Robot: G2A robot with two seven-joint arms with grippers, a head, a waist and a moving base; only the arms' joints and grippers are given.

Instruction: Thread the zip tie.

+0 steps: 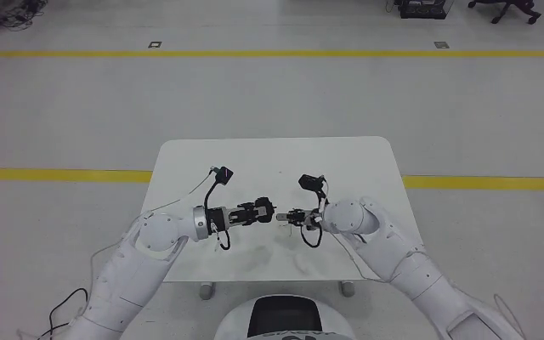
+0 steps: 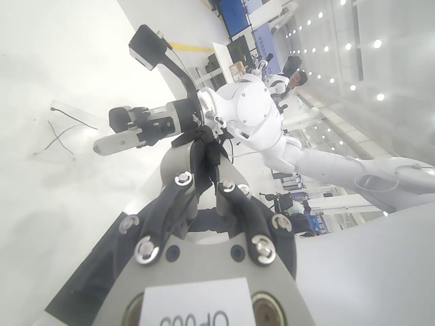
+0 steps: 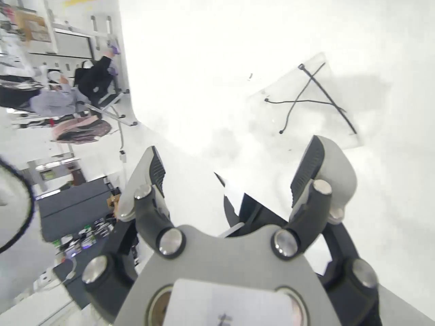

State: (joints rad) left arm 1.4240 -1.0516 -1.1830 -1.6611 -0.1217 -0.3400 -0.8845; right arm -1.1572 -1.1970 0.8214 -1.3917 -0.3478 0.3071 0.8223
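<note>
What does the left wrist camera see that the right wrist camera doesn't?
Left wrist view alone: the left gripper, jaws shut, and the white right arm. Right wrist view alone: the ribbed pads inside the open jaws of the right gripper. Both: that gripper, black zip ties crossed on a clear sheet, the white table.

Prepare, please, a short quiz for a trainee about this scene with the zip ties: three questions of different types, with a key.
1. True or false: the right pincer is open.
2. How many zip ties lie together? A one, B three, C six.
3. Fill the gap: the zip ties rest on a clear ____ on the table.
Key: 1 true; 2 B; 3 sheet.
</note>
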